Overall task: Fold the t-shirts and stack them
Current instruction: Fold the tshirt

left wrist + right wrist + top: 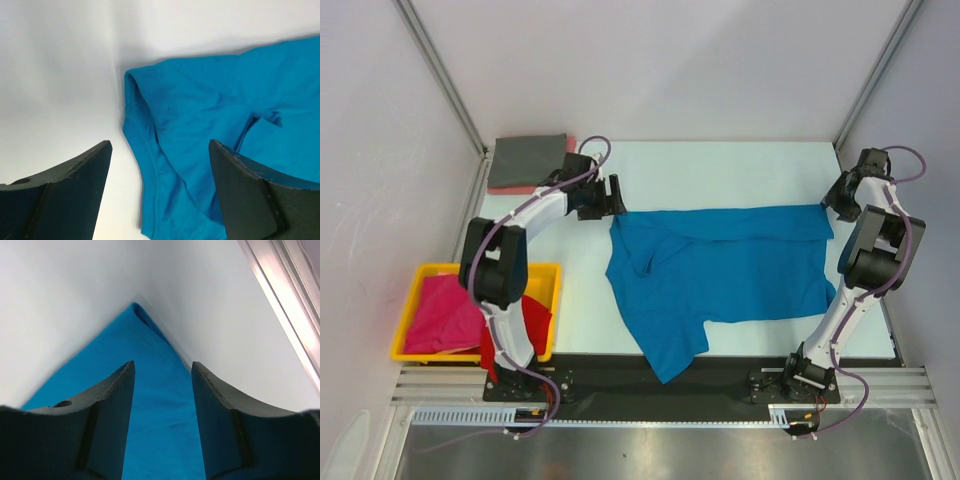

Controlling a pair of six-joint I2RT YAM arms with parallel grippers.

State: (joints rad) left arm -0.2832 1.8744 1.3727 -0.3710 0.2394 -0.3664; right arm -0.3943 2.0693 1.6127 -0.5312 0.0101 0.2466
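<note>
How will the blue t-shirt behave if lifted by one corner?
Likely floppy: the blue t-shirt lies wrinkled, its top edge folded over, so it should sag. Probably light: thin cloth lying flat. Pushed, it would likely bunch rather than slide.

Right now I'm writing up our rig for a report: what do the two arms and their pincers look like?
Both the left arm and right arm have white links between bulky black joints, with thin purple cables looping alongside. The left pincer and right pincer each have two matte black, curved, tapering fingers.
</note>
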